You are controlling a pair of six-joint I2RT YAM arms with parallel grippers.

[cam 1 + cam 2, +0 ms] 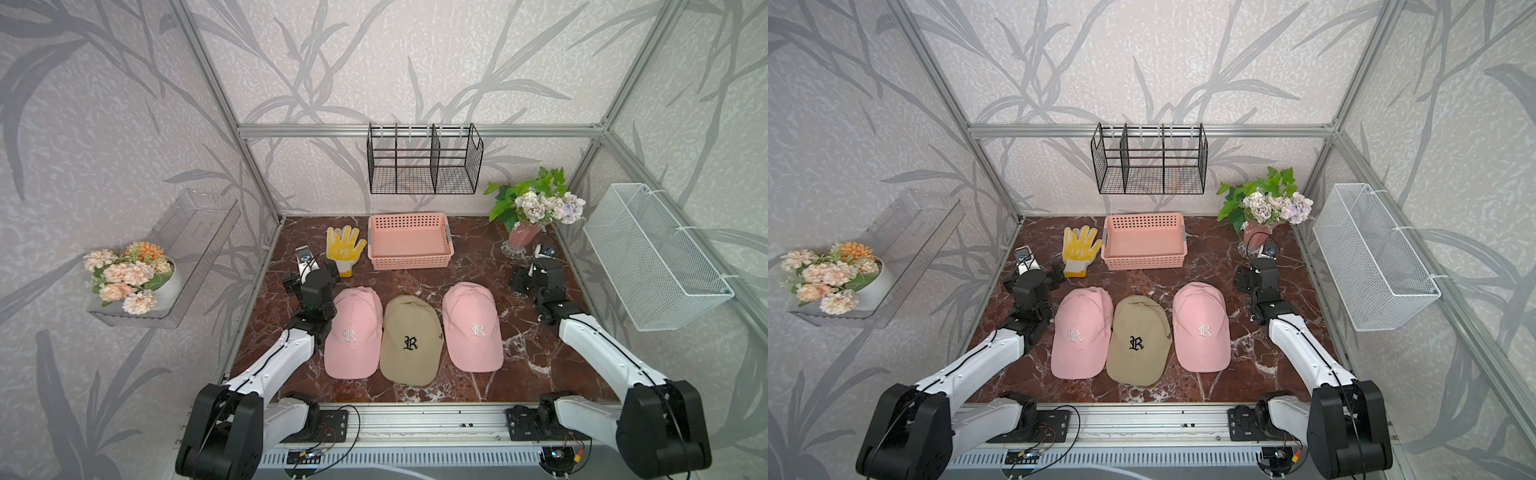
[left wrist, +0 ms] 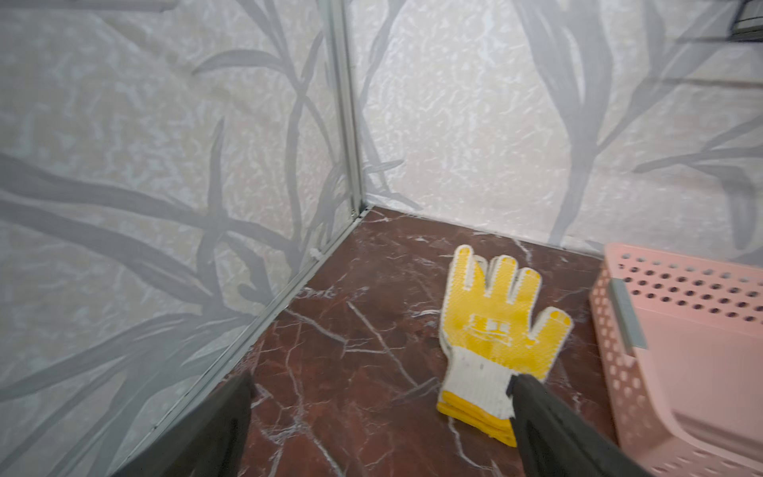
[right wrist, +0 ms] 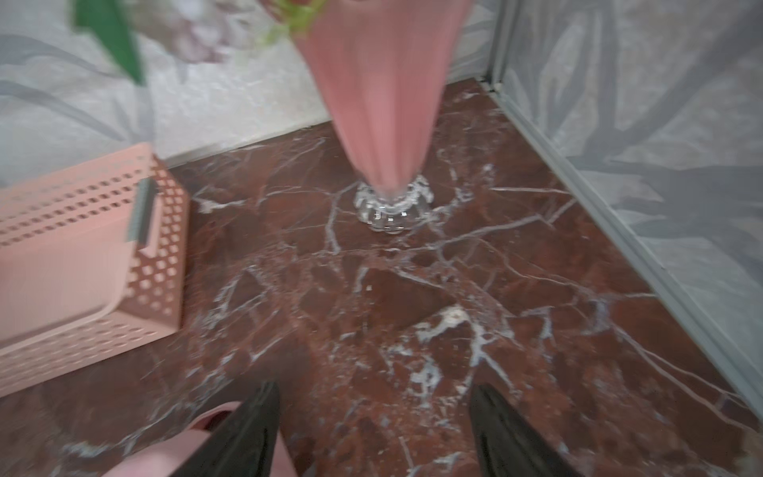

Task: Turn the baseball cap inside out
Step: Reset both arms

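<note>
Left wrist view, left claw [image 2: 382, 380] spread and empty over the worktop [image 2: 351, 330] near a yellow work glove [image 2: 495, 326], right claw [image 3: 375, 389] spread and empty before a pink vase [image 3: 384, 103], tan baseball cap [image 1: 409, 340] logo-up mid-worktop between left pink baseball cap [image 1: 353, 332] and right pink baseball cap [image 1: 473, 328]

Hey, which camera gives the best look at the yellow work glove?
The left wrist view: the yellow glove lies close and large, its dotted palm and white cuff clear. Both top views show it small, lying flat beside the pink basket. The right wrist view does not show it.
</note>
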